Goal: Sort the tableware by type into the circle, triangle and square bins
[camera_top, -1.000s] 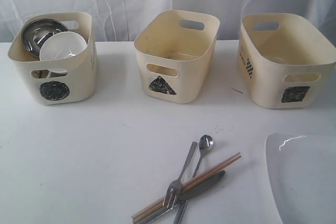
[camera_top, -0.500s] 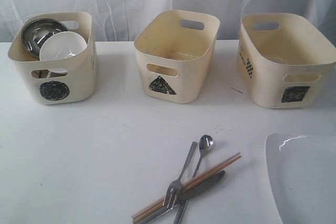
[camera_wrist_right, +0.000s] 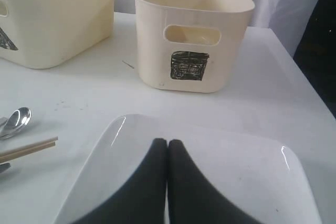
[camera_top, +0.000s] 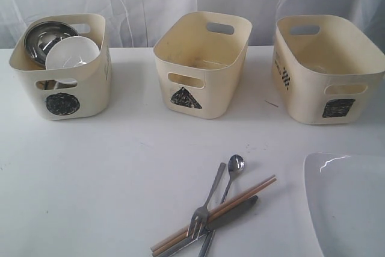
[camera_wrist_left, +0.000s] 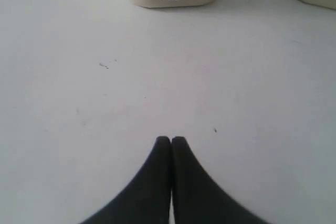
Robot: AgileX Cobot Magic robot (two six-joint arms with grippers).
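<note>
- The left fingers [camera_wrist_left: 157, 158] are seen pressed together, empty, over bare tabletop [camera_wrist_left: 79, 77].
- The right fingers [camera_wrist_right: 155, 163] are likewise shut, over the white plate [camera_wrist_right: 236, 166].
- A white bowl [camera_top: 72, 53] and steel bowl [camera_top: 43, 35] are held in the circle bin [camera_top: 90, 97] — the fork [camera_top: 204, 206] is left on the tabletop.

The white desk [camera_top: 108, 173] carries three cream tubs in a row across the upper part of the frame, standing apart from one another: the circle bin [camera_top: 90, 91] at upper left, the triangle bin [camera_top: 210, 82] at upper centre and the square bin [camera_top: 307, 97] at upper right. At lower centre a steel fork [camera_top: 207, 203], spoon [camera_top: 234, 164], dark-handled knife [camera_top: 237, 209] and wooden chopsticks [camera_top: 240, 195] lie crossed in one small heap. A white rounded-square plate [camera_top: 352, 209] lies flat at lower right, cut off by the frame edge.
</note>
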